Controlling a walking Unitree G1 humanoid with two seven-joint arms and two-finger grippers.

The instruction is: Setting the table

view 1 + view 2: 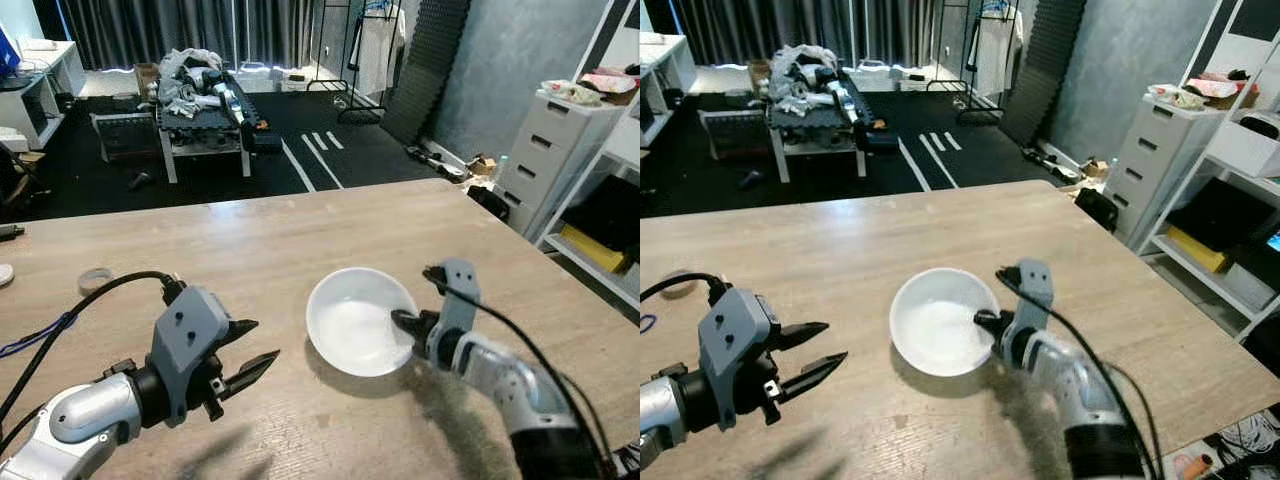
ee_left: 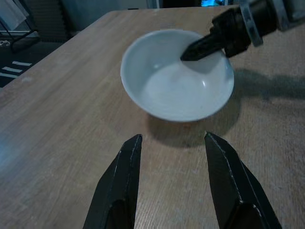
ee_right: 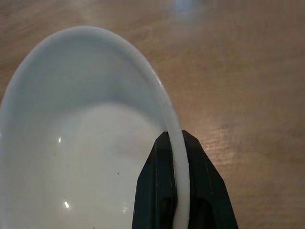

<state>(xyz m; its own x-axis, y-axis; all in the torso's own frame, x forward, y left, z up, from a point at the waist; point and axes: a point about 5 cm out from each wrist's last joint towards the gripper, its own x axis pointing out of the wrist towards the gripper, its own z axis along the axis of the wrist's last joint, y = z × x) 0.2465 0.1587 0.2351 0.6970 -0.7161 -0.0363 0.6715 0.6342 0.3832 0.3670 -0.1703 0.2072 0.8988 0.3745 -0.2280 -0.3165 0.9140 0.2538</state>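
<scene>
A glossy, round white bowl (image 1: 358, 322) is held tilted just above the pale woodgrain table (image 1: 300, 230); the right gripper (image 3: 175, 191) pinches its thin rim, while the left gripper (image 2: 172, 157) hovers nearby, fingers spread

Your left arm (image 1: 85, 415): rounded silver shell, black joint collar, then a blocky grey wrist housing (image 1: 190, 335) with two small dark screw holes on top. A black cable (image 1: 105, 290) loops into its rear. Left gripper (image 1: 248, 357): two long, tapered black fingers with notched inner edges. Your right arm (image 1: 500, 375): same silver shell, grey bracket (image 1: 458, 283), black cable (image 1: 530, 350) along it. Right gripper (image 3: 176, 188): matching black pointed fingers.
</scene>
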